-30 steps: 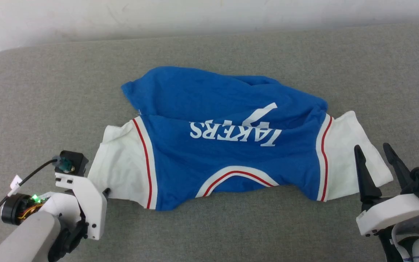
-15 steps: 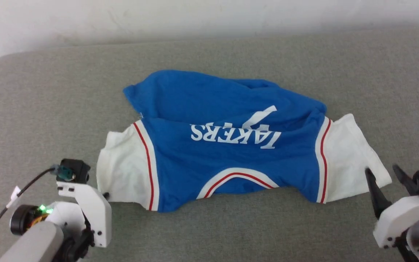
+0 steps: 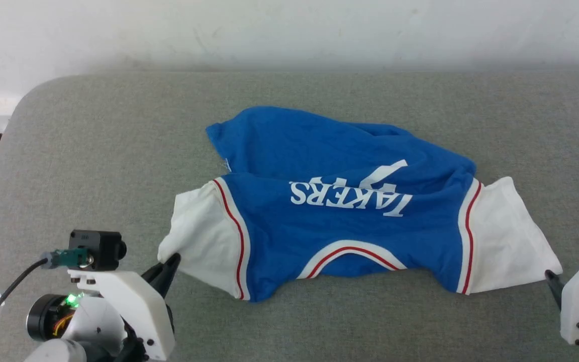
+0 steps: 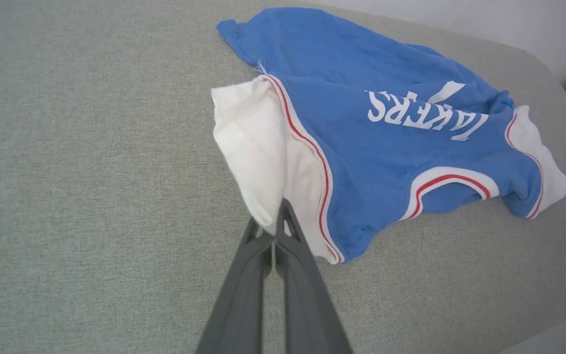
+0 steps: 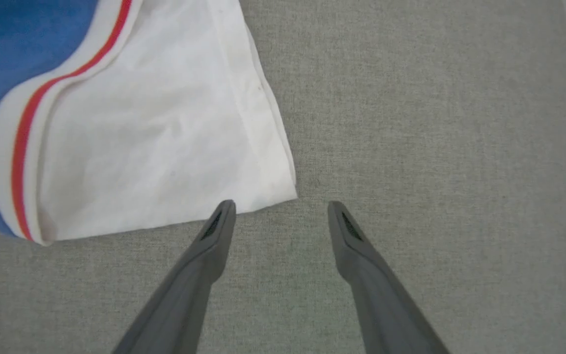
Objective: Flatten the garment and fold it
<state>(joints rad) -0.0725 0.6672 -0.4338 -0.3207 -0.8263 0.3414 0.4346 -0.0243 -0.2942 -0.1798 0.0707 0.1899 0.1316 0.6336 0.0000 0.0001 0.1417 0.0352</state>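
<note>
The garment [image 3: 340, 226], a bright blue T-shirt with white sleeves, red trim and white "LAKERS" print, lies crumpled on the grey surface, its neckline toward me. My left gripper [image 3: 169, 265] is shut on the corner of the garment's left white sleeve [image 4: 258, 147], which it lifts slightly; the wrist view shows the cloth pinched at the left gripper [image 4: 275, 228]. My right gripper [image 5: 280, 211] stands open just off the corner of the right white sleeve [image 5: 165, 123], its left fingertip at the sleeve's hem, nothing between the fingers. One dark fingertip [image 3: 552, 281] of it shows in the head view.
The grey padded surface [image 3: 93, 151] has a rounded corner at the far left and runs up to a white wall [image 3: 289, 30] behind. Bare grey fabric lies in front of the garment and to both sides.
My left gripper has shut on the left sleeve's corner and lifted it. My right gripper has come down toward the right sleeve's corner. The head camera has shifted.
</note>
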